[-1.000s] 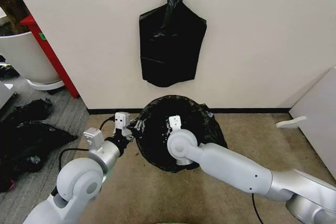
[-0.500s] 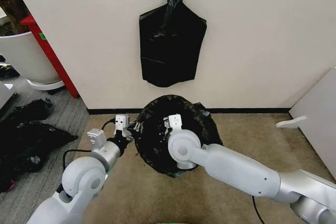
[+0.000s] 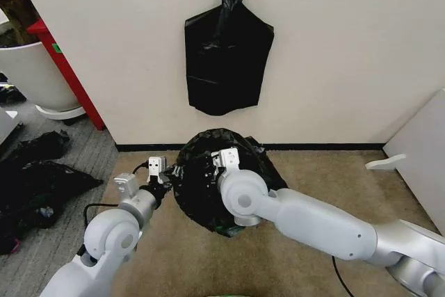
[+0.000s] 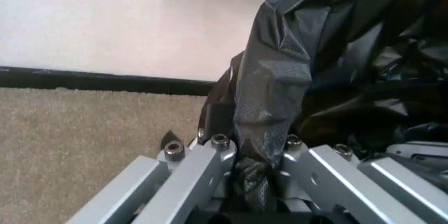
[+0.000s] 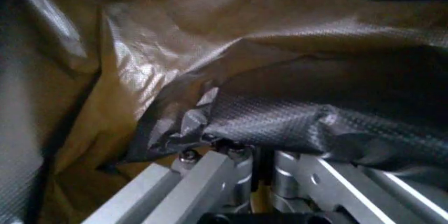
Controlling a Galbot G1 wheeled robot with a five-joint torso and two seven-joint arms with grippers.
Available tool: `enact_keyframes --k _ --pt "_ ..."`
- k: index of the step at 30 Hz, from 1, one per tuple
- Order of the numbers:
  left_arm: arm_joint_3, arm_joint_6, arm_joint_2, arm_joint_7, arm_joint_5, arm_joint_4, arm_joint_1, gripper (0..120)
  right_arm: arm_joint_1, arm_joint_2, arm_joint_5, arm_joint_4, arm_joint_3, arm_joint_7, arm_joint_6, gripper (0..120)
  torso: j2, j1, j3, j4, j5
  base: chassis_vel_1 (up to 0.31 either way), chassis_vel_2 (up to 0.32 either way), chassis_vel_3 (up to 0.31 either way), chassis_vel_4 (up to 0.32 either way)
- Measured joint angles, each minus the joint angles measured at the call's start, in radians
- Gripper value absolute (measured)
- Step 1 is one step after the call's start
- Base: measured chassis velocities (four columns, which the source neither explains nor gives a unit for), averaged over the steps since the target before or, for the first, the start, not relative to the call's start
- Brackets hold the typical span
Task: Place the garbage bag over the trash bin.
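The wrinkly black garbage bag [image 3: 198, 196] sits bunched on the carpet close to the wall, and the trash bin is hidden beneath it. My left gripper [image 3: 165, 176] is at the bag's left edge, shut on a fold of film. In the left wrist view that strip of the garbage bag [image 4: 276, 82] runs down between the fingers of the left gripper [image 4: 253, 148]. My right gripper [image 3: 220, 166] is over the top of the bag. In the right wrist view the right gripper [image 5: 242, 153] is shut on a crease of the garbage bag [image 5: 294, 116].
A flat black bag bundle [image 3: 226, 60] hangs from a hook on the wall above. A large white tub [image 3: 31, 74] and a red post [image 3: 66, 67] stand at the left, with black bags [image 3: 42, 179] on the floor. A white board [image 3: 424, 151] leans at the right.
Both grippers have shifted slightly to the left and the bag has been dragged with them. Its right side now lies closer in.
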Motion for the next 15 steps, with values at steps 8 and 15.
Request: enact_keyframes --k 8,15 --pt "0.001 0.005 0.011 -0.004 -0.020 -0.051 -0.010 3 -0.048 -0.002 -0.019 -0.058 0.008 -0.037 -0.007 0 0.000 0.000 0.000 0.0000 0.0002 0.000 0.000 0.000 0.000" --pt "0.000 0.008 0.020 -0.003 -0.025 -0.057 -0.015 3 -0.074 -0.018 -0.043 -0.061 0.024 -0.059 -0.032 13 0.000 0.000 0.000 0.0000 0.0000 0.000 0.000 0.000 0.000"
